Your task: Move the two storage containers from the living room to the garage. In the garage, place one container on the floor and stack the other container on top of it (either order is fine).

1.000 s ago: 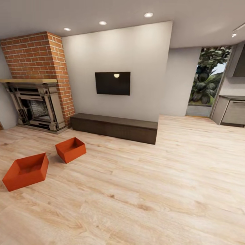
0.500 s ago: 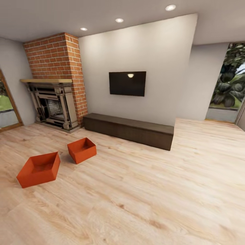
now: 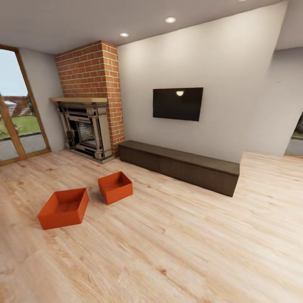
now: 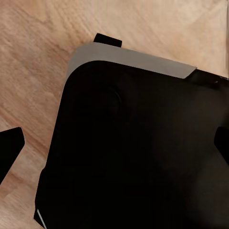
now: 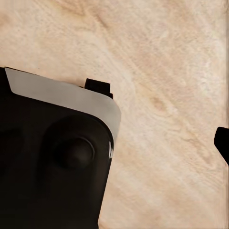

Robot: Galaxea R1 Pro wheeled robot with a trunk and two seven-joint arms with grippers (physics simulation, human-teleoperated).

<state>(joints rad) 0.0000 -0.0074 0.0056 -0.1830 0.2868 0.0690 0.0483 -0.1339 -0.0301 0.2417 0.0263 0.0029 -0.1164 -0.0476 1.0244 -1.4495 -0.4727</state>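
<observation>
Two orange-red storage containers lie on the light wood-plank flooring (image 3: pixel 189 244) of the living room, left of centre in the head view. The nearer container (image 3: pixel 64 207) sits closest to me; the farther container (image 3: pixel 115 187) is just behind and to its right, a small gap between them. Both are lidless and look empty. In the left wrist view my left gripper (image 4: pixel 114 143) is open, its dark fingertips (image 4: pixel 9 148) at the picture's opposite edges over my black base. My right gripper (image 5: pixel 114 143) looks open too, with one fingertip (image 5: pixel 222 143) showing above bare planks.
A brick fireplace (image 3: pixel 86 130) stands behind the containers. A long, low dark cabinet (image 3: pixel 181 166) runs along the white wall under a black TV (image 3: pixel 177 103). Wood-framed glass doors (image 3: pixel 17 118) are at the far left. Open planks stretch to the right and toward me.
The whole head view has swung left: containers, fireplace and TV slid right in the picture and the glass doors came into view. The containers themselves have not moved.
</observation>
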